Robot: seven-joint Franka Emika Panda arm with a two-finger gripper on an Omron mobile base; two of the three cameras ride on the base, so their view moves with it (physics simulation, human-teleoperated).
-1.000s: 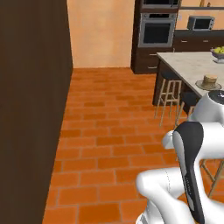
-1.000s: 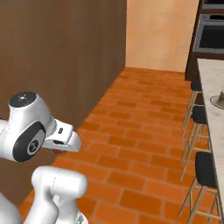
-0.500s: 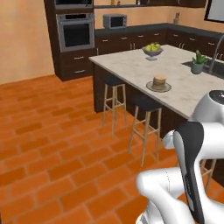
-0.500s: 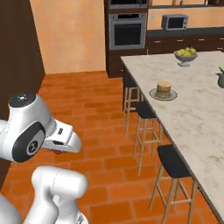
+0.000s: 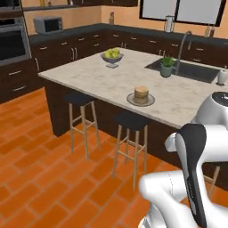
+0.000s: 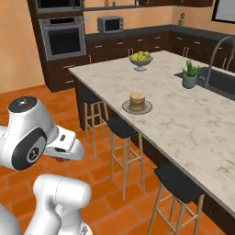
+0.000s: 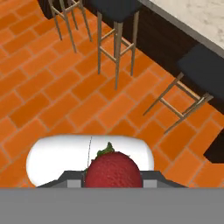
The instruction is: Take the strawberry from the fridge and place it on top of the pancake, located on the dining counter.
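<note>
The strawberry point(image 7: 113, 170) is a bright red berry with a green leaf, close up at the bottom of the hand view. My gripper point(image 7: 113, 178) is shut on it, high above the brick floor. In the right base view the gripper point(image 6: 60, 158) hangs under the white wrist at the left, well short of the counter. The pancake point(image 5: 141, 93) point(image 6: 137, 101) is a short golden stack on a round grey plate point(image 6: 126, 109). It sits near the front edge of the beige marbled dining counter point(image 5: 89, 76) point(image 6: 193, 121). The fridge is out of view.
Dark-seated bar stools point(image 5: 131, 121) point(image 6: 120, 128) point(image 7: 115, 6) line the counter's near side. On the counter are a fruit bowl point(image 5: 111, 56), a small potted plant point(image 5: 166, 67) and a dark sink with a faucet point(image 5: 183, 42). Orange brick floor point(image 5: 40, 178) spreads at the left.
The whole picture has swung as the base turned: the dark wall slid away and the dining counter with the pancake now lies ahead. The strawberry stays held.
</note>
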